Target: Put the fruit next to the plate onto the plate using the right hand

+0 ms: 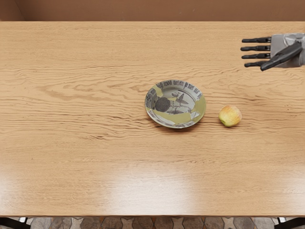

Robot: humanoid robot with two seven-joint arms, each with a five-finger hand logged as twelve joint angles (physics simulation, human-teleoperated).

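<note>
step: reach | apple (230, 116) just right of the plate (155, 113), not on it | our right hand (274, 51) far beyond apple, fingers straight and spread, empty | we should descend over apple, curl evenly

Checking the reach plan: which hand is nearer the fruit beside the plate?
Right. The right hand, fingers spread, is farther back and to the right of the fruit, apart from it. The left hand is not in view.
</note>
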